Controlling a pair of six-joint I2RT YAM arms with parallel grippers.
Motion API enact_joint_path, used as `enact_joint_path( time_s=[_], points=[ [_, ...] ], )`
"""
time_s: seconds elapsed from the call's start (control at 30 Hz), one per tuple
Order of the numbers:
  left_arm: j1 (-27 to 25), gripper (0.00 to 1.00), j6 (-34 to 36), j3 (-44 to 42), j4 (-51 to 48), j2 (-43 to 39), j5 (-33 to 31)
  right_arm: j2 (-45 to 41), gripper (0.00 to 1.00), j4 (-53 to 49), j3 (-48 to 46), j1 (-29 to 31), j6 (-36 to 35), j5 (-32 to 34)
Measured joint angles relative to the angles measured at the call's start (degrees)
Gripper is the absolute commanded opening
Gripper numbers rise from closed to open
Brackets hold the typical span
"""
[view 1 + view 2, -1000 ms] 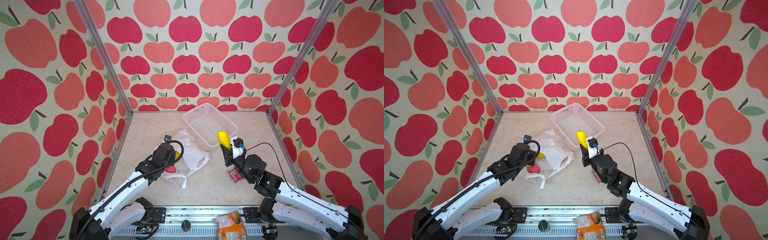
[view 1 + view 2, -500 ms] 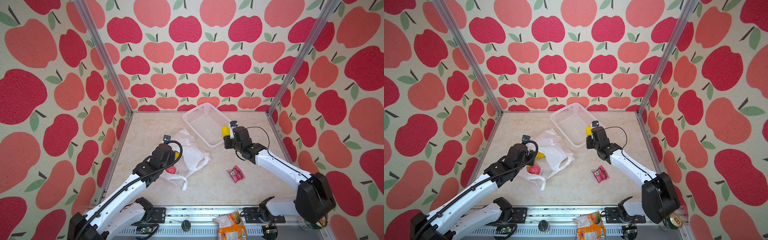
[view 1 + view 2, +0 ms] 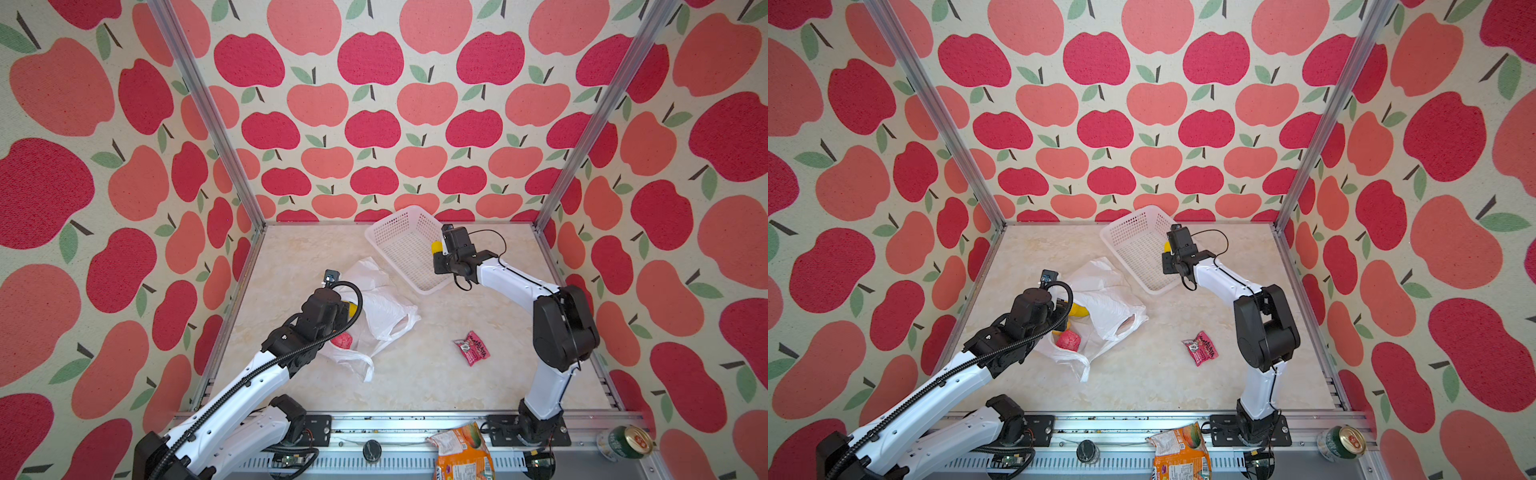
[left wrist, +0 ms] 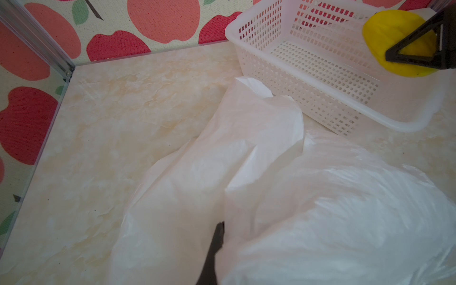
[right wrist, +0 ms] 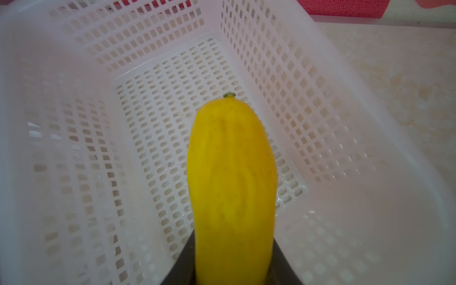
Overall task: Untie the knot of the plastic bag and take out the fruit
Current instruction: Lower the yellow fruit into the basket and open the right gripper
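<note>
Open bench between my arms; right pincer pinches one yellow fruit over the basket rim, left pincer pinches one plastic bag.

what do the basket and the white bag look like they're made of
Basket: looks like rigid moulded plastic, white, faintly glossy; stiff walls with a regular grid of holes.
Plastic bag: thin white plastic film, slightly translucent, soft sheen; it lies crumpled in folds and creases.
</note>
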Motion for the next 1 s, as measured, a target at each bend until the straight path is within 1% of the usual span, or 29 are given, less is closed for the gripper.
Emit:
enact_joint_path(
  time_s=[0.13, 0.27, 0.37, 0.57, 0.67, 0.87, 1.0],
  points=[
    [0.00, 0.00, 0.11, 0.00, 0.00, 0.00, -0.24, 2.67, 0.03, -2.03, 1.03, -0.85, -0.07, 1.55],
    [0.00, 0.00, 0.11, 0.00, 0.02, 0.00, -0.39, 2.29, 0.03, -3.08, 0.11, -0.68, -0.15, 2.71],
    [0.00, 0.00, 0.11, 0.00, 0.02, -0.02, -0.39, -0.44, 0.03, -1.95, -3.85, -0.66, 0.13, 3.28],
    [0.00, 0.00, 0.11, 0.00, 0.04, -0.02, -0.39, -9.51, 0.05, -0.63, -15.39, 0.17, 2.29, 4.13],
    [0.00, 0.00, 0.11, 0.00, 0.04, -0.02, -0.39, -11.43, 0.06, -0.26, -18.36, 0.87, 2.95, 4.09],
    [-0.07, 0.00, 0.09, 0.00, 0.04, -0.02, -0.39, -10.16, 0.05, 0.28, -18.32, -0.24, 3.32, 3.63],
    [-0.07, 0.00, 0.09, 0.00, 0.04, -0.02, -0.42, -6.40, 0.05, 0.79, -16.63, -1.99, 3.32, 3.52]
  ],
)
